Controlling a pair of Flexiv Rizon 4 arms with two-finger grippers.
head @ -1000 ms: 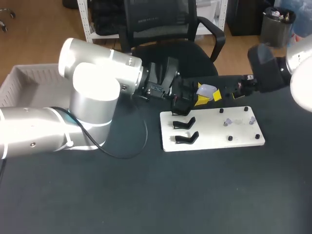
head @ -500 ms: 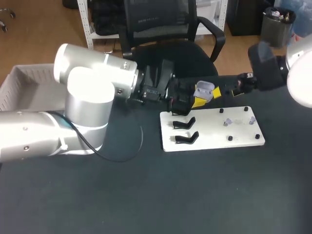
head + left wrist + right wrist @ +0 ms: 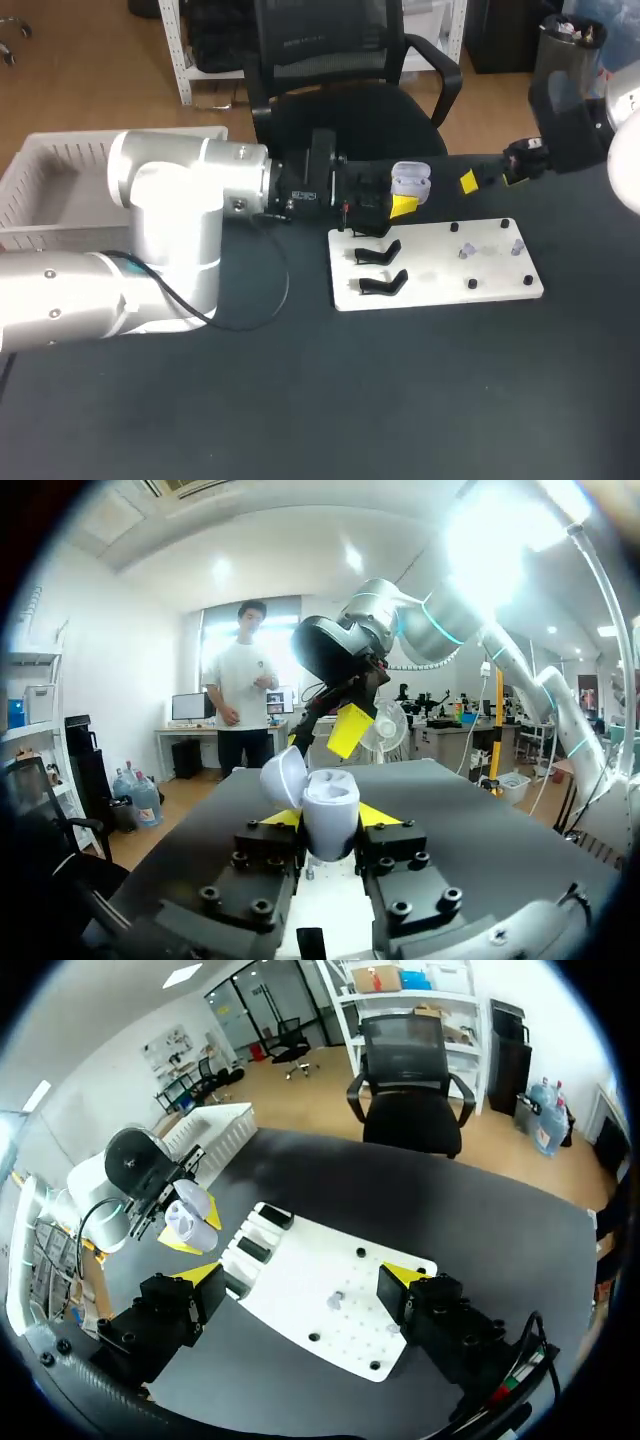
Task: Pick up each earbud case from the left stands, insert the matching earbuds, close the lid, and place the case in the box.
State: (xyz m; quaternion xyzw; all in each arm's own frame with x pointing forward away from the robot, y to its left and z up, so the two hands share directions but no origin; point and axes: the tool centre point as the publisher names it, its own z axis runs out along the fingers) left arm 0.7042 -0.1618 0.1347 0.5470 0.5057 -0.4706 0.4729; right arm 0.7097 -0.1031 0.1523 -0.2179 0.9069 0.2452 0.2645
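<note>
Near three black stands (image 3: 379, 250), left claw (image 3: 330, 825) grips one open case (image 3: 410, 182); right claw (image 3: 302, 1278) gapes wide.

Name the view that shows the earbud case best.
The left wrist view. The case fills the middle, close up, with its lid open, and is gripped from both sides by the left gripper. The head view and the right wrist view both show it in that gripper, but small and far off, with little detail.

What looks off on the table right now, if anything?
Nothing stands out. The open case is gripped in the left end effector. The board lies flat, its three visible stands are empty, and nothing is spilled or broken.
</note>
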